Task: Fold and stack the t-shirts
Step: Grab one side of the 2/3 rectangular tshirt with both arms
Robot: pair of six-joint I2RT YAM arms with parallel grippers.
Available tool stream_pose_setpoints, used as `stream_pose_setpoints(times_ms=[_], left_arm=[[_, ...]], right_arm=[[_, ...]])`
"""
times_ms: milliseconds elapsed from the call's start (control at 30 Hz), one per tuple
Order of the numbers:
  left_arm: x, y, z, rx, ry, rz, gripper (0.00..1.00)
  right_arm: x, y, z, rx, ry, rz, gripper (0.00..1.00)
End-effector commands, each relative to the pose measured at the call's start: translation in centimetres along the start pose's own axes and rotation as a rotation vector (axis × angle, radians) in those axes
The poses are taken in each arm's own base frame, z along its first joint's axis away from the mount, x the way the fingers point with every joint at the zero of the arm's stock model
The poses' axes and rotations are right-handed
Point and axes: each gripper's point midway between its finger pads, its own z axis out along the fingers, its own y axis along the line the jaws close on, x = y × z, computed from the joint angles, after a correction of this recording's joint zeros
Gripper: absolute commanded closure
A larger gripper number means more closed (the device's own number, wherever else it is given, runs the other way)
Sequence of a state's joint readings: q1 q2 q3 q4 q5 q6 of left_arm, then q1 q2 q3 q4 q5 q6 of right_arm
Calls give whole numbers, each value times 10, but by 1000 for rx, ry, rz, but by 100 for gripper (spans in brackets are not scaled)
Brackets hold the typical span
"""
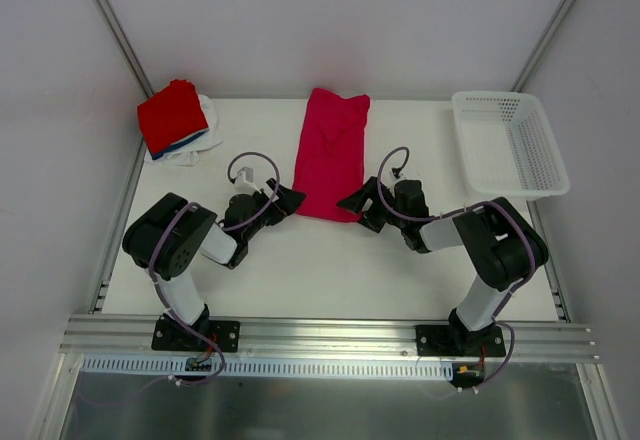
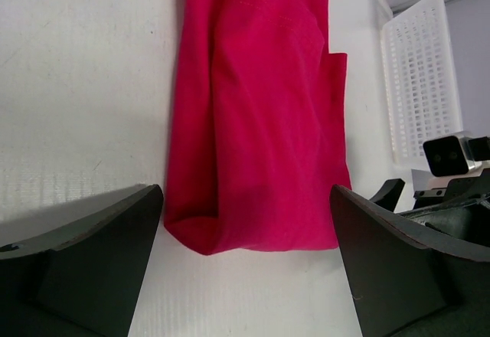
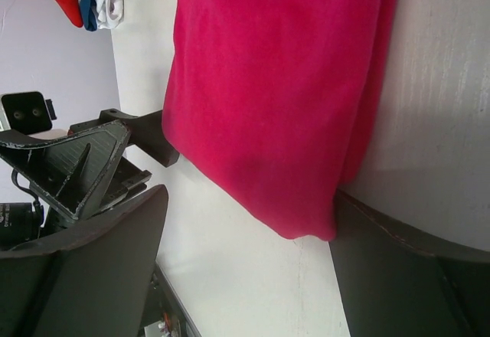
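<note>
The white table [image 1: 330,260] has a faintly textured top and carries three things, well apart from one another. A pink shirt [image 1: 331,160] lies flat in the middle, folded lengthwise into a long narrow strip that runs from the far edge toward the near side, its near end rounded over in a fold. At the far left corner sits a pile of folded shirts [image 1: 175,120] — red on top, blue beneath, white lowest. At the far right corner stands a white mesh basket [image 1: 510,145], upright, its outer side reaching past the table's right edge.
</note>
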State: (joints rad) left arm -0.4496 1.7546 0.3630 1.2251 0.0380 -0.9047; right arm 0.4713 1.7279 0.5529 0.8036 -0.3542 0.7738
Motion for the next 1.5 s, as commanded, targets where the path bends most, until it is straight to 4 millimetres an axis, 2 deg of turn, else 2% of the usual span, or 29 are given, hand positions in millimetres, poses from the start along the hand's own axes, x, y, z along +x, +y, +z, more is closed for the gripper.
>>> stream_pose_setpoints(times_ms=[0, 400, 533, 567, 600, 633, 700, 733, 833, 900, 967, 1233, 1300, 1467], left_arm=[[6, -1, 3, 18, 35, -44, 7], [22, -1, 2, 17, 115, -109, 13], [24, 3, -1, 3, 119, -110, 22], [26, 4, -1, 0, 122, -110, 25], [26, 4, -1, 0, 122, -110, 30], [26, 4, -2, 2, 125, -110, 37], [26, 4, -2, 1, 127, -107, 43], [26, 4, -2, 4, 127, -104, 53], [27, 4, -1, 1, 137, -101, 72], [28, 4, -1, -1, 142, -98, 92], [30, 6, 0, -11, 151, -98, 100], [30, 5, -6, -12, 155, -99, 100], [30, 3, -10, -8, 158, -100, 100], [29, -8, -27, 16, 169, -111, 100]], right_arm=[[21, -45, -8, 146, 58, 27, 14], [18, -47, -6, 154, 56, 26, 15], [19, -47, -5, 154, 58, 28, 17], [19, -46, -5, 151, 60, 28, 23], [19, -46, -4, 152, 62, 29, 35], [19, -47, -4, 152, 64, 28, 66], [19, -48, -4, 156, 63, 32, 89], [20, -48, -4, 157, 65, 34, 100], [22, -51, -4, 162, 69, 40, 99], [22, -52, -4, 165, 71, 42, 100], [23, -52, -3, 166, 73, 43, 99], [26, -53, -6, 167, 81, 52, 99], [26, -47, -9, 153, 78, 49, 99], [35, -39, -26, 163, 78, 20, 99]])
